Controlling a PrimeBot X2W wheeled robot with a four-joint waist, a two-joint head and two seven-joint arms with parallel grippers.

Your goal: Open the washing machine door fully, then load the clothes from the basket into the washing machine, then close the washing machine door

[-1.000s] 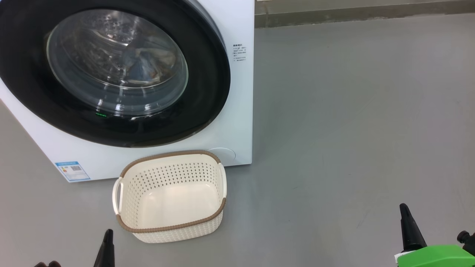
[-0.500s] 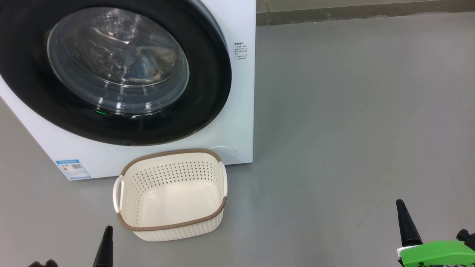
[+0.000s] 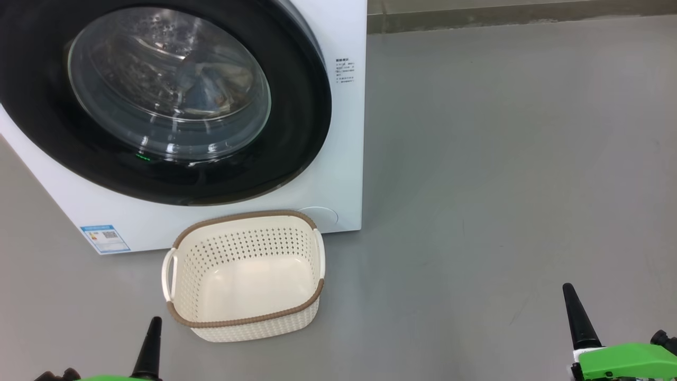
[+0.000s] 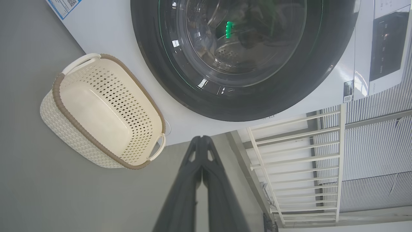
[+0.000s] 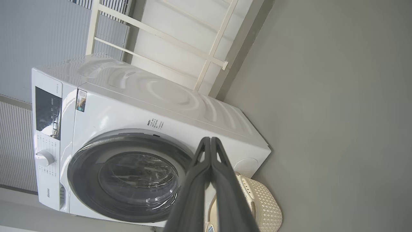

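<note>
Faintly, Hisense (image 5: pixel 49 192) marks the washing machine (image 5: pixel 161 106); left hand (image 4: pixel 201 138) and right hand (image 5: pixel 210 138) clenched empty.

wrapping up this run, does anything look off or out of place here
Nothing stands out. The basket sits upright and empty on the floor before the washing machine, the washing machine door is shut, and the clothes show through its glass. No spill or damage.

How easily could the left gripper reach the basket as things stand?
Probably easily: the basket stands on the floor just ahead of the left gripper, with nothing between them. The gripper is shut and holds nothing.
</note>
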